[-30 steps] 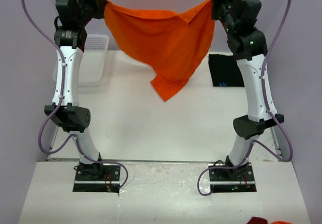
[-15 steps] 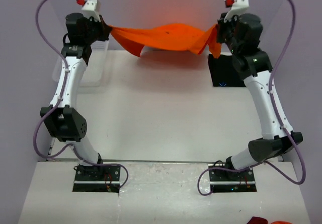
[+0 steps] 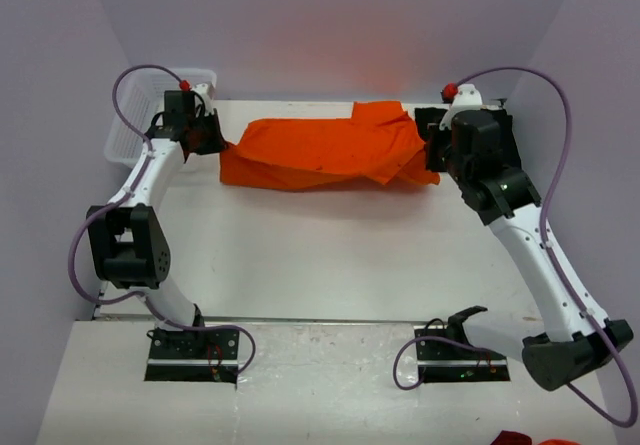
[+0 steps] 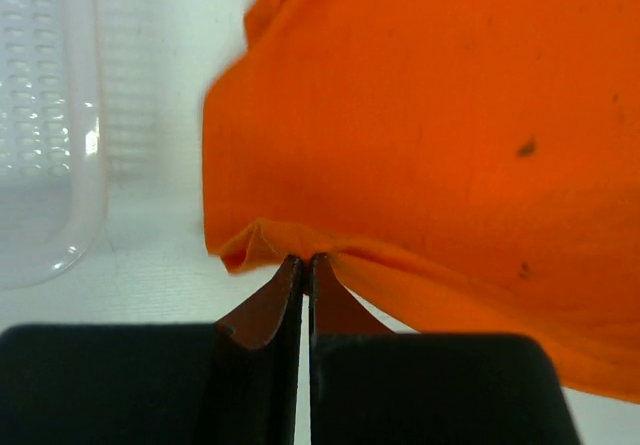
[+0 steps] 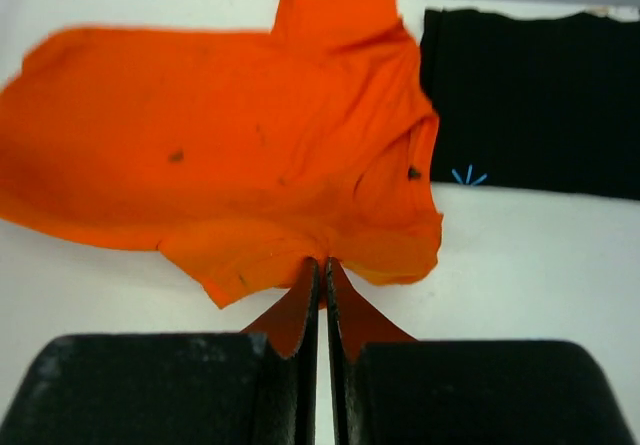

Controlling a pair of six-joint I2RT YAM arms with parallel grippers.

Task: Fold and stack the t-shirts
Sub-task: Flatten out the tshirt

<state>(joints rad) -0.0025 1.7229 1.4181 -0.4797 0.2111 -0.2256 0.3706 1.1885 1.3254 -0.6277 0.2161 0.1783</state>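
Orange t-shirt (image 3: pixel 325 153): it is laid out, rumpled, across the far part of the surface (image 3: pixel 320 255), between the two arms.
Handling: it is judged soft, light and limp; any fold is likely to slump unless the cloth is first smoothed flat.
Hold: edges and corners are best pinched thin, as the shirt is far wider than the fingers.
Left fingers (image 4: pixel 295 285): they are closed on a puckered bit of the shirt's left edge, well above the surface.
Right fingers (image 5: pixel 310 295): they are closed on a gathered bit of the right-hand edge, near what looks like the neck opening.
Black t-shirt (image 5: pixel 530 95): it is seen flat just beside the orange one, on its right; whether the two touch cannot be told.
Basket (image 3: pixel 130 130): it is set at the far left corner, apart from the orange cloth.
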